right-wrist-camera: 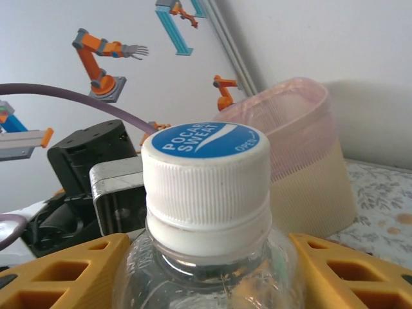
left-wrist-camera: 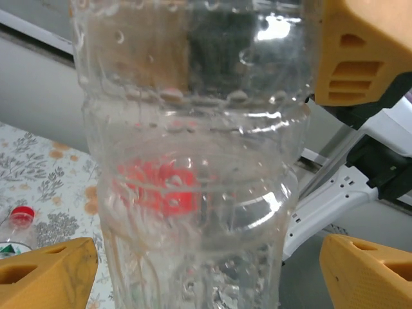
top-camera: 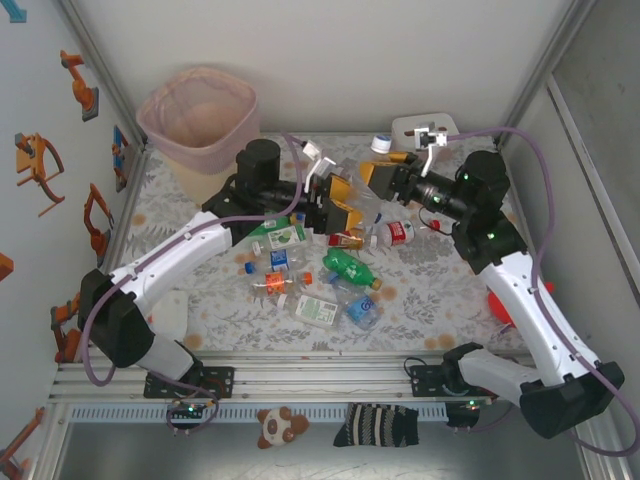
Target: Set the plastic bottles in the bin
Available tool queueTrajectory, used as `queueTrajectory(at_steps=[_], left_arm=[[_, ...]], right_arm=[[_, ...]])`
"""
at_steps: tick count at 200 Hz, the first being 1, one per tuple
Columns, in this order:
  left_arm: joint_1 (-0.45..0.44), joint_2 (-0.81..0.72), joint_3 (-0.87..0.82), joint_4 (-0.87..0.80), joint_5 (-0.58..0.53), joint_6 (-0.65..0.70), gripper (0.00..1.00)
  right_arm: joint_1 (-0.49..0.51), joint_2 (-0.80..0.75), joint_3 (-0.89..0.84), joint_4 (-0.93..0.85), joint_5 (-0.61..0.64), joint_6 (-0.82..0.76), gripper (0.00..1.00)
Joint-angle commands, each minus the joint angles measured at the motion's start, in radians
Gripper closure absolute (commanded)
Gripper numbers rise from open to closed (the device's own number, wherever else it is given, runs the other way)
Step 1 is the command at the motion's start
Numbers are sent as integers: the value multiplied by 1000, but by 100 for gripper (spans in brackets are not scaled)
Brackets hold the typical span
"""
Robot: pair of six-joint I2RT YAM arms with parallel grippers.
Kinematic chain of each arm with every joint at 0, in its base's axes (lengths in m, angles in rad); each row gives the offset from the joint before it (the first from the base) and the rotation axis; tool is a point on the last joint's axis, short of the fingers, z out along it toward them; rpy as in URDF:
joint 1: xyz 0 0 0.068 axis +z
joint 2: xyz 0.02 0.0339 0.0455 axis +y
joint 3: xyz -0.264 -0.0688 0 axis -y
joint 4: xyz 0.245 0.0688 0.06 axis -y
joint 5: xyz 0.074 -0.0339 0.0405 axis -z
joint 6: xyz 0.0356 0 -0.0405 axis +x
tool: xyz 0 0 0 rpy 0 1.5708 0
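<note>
Little of the job looks done — a scatter of plastic bottles [top-camera: 318, 308], a green bottle [top-camera: 350, 268] among them, lies on the flowered table [top-camera: 450, 300] just on the near side of both sets of fingers, and whether the pale-pink bin [top-camera: 200, 150] holds any I cannot tell through its cloudy wall; the right gripper [right-wrist-camera: 206, 273] is closed on the shoulders of a clear Pocari Sweat bottle [right-wrist-camera: 205, 167], its blue-topped white cap showing between the fingers, seemingly raised off the table; the left gripper [left-wrist-camera: 206, 270] stands wide about that bottle's body, one finger [left-wrist-camera: 45, 273] at its side, the other apart from it, gripping nothing — a hand-over, I judge; the bin lies well beyond the left fingers, to their far left, hard by the corner walls, its rim high, so the bottle would need lifting over it; the air above the table between looks open.
</note>
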Motion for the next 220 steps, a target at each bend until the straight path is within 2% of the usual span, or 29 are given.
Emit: queueTrajectory(at_steps=[1,98,128,140,160,173,192,220], left_arm=[[-6,2,30,67,48,-19,14],[-11,-20,26,78,68,-2,42],[-10,-30,27,65,66,11,44],[-8,-32,30,51,65,21,44],[-3,-39,33,22,51,37,44],[3,-48,33,3,36,47,44],[22,-61,31,-28,10,61,44],[69,-89,40,-117,-91,92,45]], right_arm=[[22,11,50,56,-41,20,45],[64,30,81,36,-21,21,45],[68,26,84,27,-9,18,44],[69,23,89,13,-1,11,39],[69,10,104,-43,37,-23,24],[69,-3,114,-96,80,-58,18],[68,-24,132,-175,150,-109,15],[68,-53,152,-271,274,-160,14]])
